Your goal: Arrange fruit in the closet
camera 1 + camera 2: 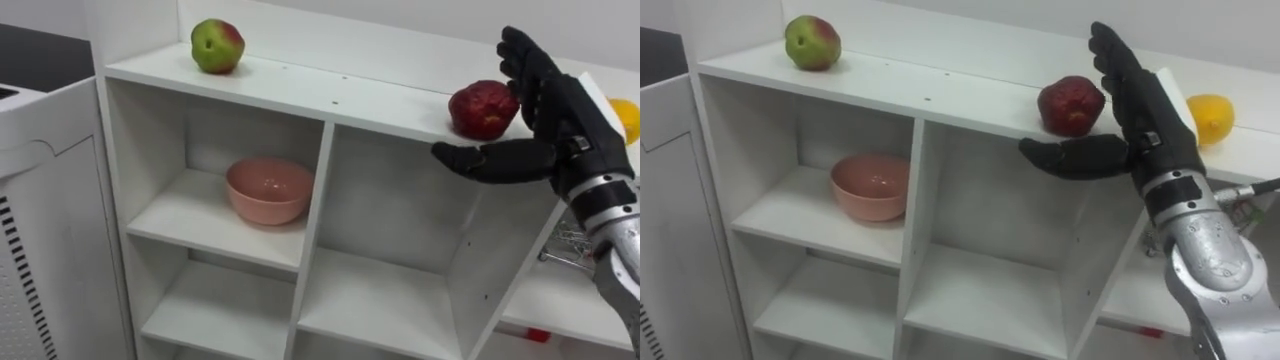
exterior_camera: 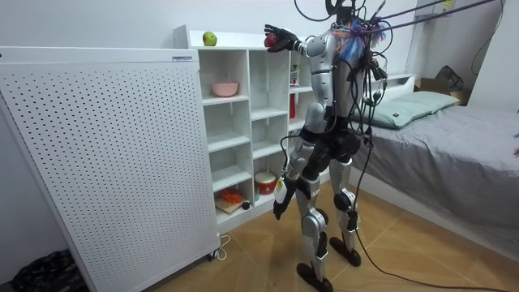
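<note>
A dark red fruit (image 1: 483,108) rests on the top board of the white closet (image 1: 300,90), near its right part. My right hand (image 1: 555,110) is open just to the right of it, fingers straight up beside the fruit and thumb stretched out below the board's front edge. A green-red apple (image 1: 217,46) sits on the same board at the far left. A yellow-orange fruit (image 1: 1210,117) lies on the board behind my right hand. My left hand (image 2: 278,209) hangs low by my thigh in the room view.
A pink bowl (image 1: 268,190) stands in the upper left compartment. The compartments below and to the right of it are open cubbies. A white perforated panel (image 2: 97,162) stands to the left of the closet. A bed (image 2: 454,130) lies behind me.
</note>
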Robot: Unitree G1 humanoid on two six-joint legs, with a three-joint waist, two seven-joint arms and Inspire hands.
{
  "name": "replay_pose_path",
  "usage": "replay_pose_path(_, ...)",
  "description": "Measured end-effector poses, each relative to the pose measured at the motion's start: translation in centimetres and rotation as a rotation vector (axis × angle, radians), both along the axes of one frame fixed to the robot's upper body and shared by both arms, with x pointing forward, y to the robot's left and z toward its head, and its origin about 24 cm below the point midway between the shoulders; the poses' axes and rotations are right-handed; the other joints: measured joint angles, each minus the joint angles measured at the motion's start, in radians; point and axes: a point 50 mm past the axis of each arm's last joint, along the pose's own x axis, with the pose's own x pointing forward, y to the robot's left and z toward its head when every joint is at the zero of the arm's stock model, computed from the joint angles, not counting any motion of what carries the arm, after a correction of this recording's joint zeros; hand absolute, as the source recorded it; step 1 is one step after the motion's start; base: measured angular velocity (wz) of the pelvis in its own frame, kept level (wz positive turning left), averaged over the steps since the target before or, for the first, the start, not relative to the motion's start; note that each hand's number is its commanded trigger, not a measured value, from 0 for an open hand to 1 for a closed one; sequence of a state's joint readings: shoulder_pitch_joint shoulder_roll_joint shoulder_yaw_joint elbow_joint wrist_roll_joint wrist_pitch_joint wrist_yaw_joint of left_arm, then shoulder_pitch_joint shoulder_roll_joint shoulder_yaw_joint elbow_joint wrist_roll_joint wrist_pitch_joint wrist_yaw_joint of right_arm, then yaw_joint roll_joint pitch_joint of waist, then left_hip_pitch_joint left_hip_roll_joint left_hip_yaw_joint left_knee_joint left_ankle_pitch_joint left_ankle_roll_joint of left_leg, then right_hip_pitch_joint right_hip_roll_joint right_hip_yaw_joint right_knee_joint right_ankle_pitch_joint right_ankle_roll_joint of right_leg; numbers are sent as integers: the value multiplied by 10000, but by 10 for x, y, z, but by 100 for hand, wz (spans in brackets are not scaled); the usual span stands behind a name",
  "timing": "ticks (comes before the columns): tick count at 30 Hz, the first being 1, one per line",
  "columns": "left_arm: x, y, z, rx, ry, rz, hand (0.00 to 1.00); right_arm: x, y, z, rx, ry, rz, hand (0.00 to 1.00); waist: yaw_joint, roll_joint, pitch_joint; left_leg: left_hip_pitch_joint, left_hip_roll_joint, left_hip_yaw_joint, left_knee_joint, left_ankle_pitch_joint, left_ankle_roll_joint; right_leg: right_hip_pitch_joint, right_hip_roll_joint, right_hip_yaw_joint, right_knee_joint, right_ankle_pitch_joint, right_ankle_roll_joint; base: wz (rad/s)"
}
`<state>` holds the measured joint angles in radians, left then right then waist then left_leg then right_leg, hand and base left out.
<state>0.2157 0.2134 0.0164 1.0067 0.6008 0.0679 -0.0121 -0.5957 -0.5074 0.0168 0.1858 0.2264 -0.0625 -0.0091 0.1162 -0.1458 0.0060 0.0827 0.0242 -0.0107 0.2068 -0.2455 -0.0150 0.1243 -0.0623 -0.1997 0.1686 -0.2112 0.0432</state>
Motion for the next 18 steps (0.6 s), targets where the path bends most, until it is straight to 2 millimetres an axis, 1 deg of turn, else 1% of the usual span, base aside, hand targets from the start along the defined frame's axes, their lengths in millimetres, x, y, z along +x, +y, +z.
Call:
replay_pose_path(2,-4,0,0,5,89,28,0,1,0,1,-45,19,84,64,-11,19,12,-6,0,-1,0,4,-6,1,0,-10,-2,0,0,0)
replay_pose_path(3,-5,0,0,16,141,46,0,2,0,2,-54,19,95,100,-8,23,14,-9,0,3,1,4,-7,1,-1,-14,0,0,0,0)
replay_pose_path(9,-5,1,0,4,203,64,0,2,1,6,-317,6,304,100,7,15,8,-48,0,-22,3,6,-8,-33,-1,-45,2,0,0,0)
replay_pose_path(14,-3,1,0,8,183,63,0,1,6,6,-1373,206,701,100,-1,4,0,-43,1,-46,1,6,-8,-32,1,-46,1,0,0,0)
replay_pose_path(18,-1,1,0,17,137,52,0,2,5,10,-1315,21,422,100,85,-2,-3,-1,2,-52,4,6,-9,19,4,-44,-4,1,-2,0)
